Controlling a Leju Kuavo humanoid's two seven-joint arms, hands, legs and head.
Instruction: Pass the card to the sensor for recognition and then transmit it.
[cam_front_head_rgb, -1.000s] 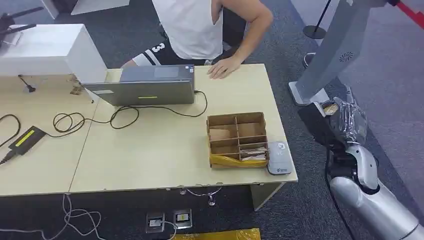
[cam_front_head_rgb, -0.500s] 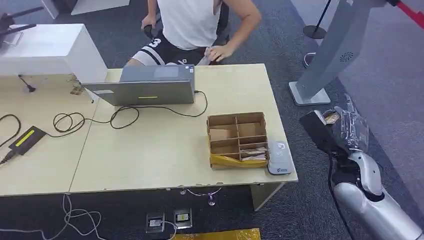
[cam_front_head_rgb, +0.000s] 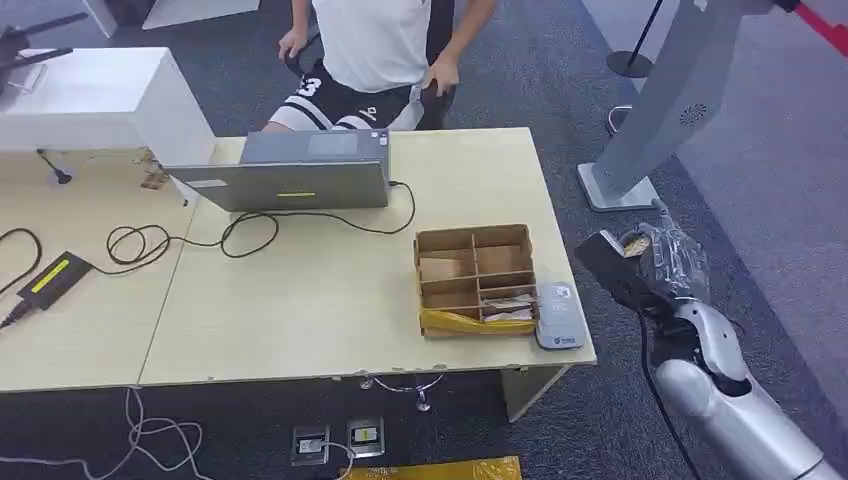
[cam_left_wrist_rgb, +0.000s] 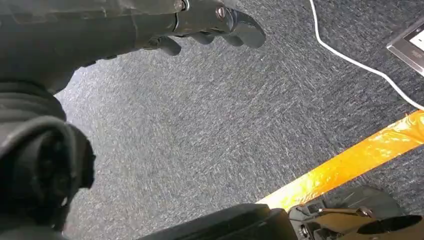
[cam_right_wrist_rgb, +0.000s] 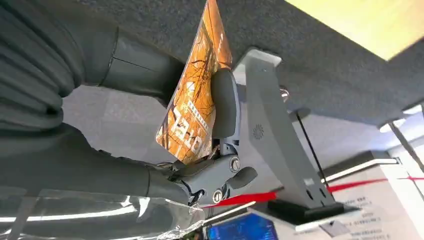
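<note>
- Right hand (cam_front_head_rgb: 672, 262): raised off the right end of the tabletop (cam_front_head_rgb: 330, 320), above the carpet. Its fingers (cam_right_wrist_rgb: 225, 105) are closed on the card (cam_right_wrist_rgb: 196, 95), an orange printed card pinched between thumb and fingers, as the right wrist view shows.
- Left hand (cam_left_wrist_rgb: 200, 25): hangs low over the grey carpet, fingers loosely extended and apart, holding nothing.
- Sensor (cam_front_head_rgb: 558, 314): a small grey-white reader lying flat at the tabletop's right front corner, touching the right side of the cardboard tray (cam_front_head_rgb: 474, 278). The card is near it but apart from it, to the reader's right and not over it.
- Person (cam_front_head_rgb: 375, 50): seated behind the far edge, near the laptop (cam_front_head_rgb: 290, 170).
- Task status: the card is in hand, so pickup appears complete. Presentation to the sensor is not yet done; handing the card over remains after that.
</note>
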